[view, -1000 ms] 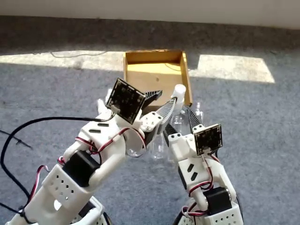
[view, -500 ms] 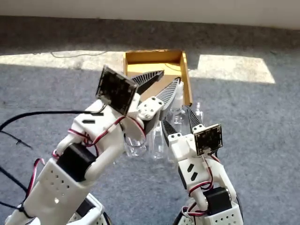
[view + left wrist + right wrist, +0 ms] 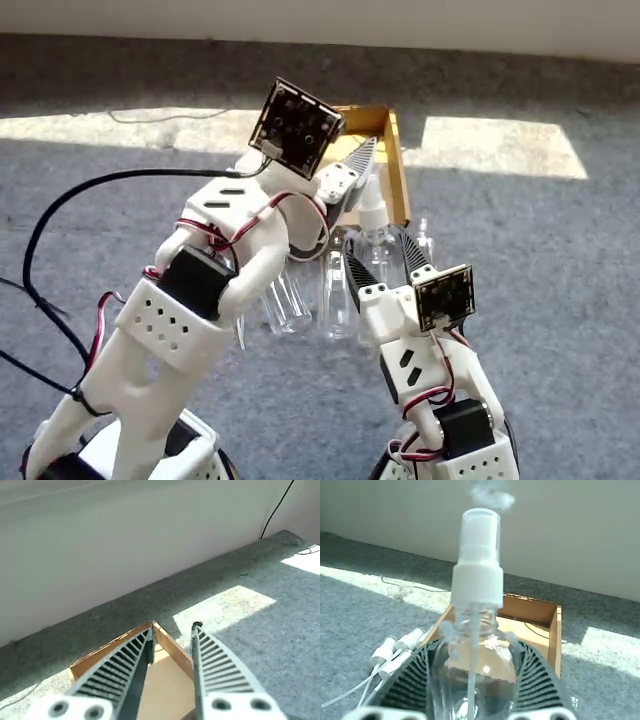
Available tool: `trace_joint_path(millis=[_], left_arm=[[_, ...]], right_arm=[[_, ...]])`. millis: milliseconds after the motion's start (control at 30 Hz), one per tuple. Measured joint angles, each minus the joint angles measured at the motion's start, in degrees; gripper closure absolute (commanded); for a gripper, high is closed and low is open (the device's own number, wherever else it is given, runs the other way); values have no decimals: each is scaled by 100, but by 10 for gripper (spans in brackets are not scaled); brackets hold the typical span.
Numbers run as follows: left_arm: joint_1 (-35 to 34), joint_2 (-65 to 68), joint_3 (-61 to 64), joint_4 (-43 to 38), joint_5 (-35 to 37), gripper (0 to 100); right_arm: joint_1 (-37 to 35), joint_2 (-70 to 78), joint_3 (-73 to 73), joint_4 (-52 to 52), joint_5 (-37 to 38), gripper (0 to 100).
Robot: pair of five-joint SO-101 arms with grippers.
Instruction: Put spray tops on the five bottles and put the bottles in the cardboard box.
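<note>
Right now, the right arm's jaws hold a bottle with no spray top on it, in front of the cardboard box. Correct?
No. The bottle has a white spray top on its neck; the right wrist view shows it. The rest holds.

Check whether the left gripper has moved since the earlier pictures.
Yes. In the high view the left gripper has moved away from the arm bases, from the near corner of the cardboard box farther along its right wall.

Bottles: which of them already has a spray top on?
The bottle held in the right gripper: a white spray top sits on its neck. The bottles beside it look uncapped.
</note>
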Motion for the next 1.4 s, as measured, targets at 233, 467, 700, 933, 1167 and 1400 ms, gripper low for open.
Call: trace_joint_path(millis=[233, 467, 700, 933, 1167, 1400], left_arm=[[-53, 0, 114, 0, -273, 870], [185, -9, 545, -35, -281, 870], [475, -571, 835, -26, -281, 870], [633, -958, 1231, 0, -281, 870], [853, -967, 1266, 97, -598, 870], [1178, -967, 1248, 105, -765, 870]], right_arm=[[0, 0, 0, 0, 0, 995], [9, 9, 9, 0, 0, 995], [9, 9, 9, 0, 0, 995], [35, 9, 9, 0, 0, 995], [35, 9, 9, 0, 0, 995], [35, 9, 9, 0, 0, 995]])
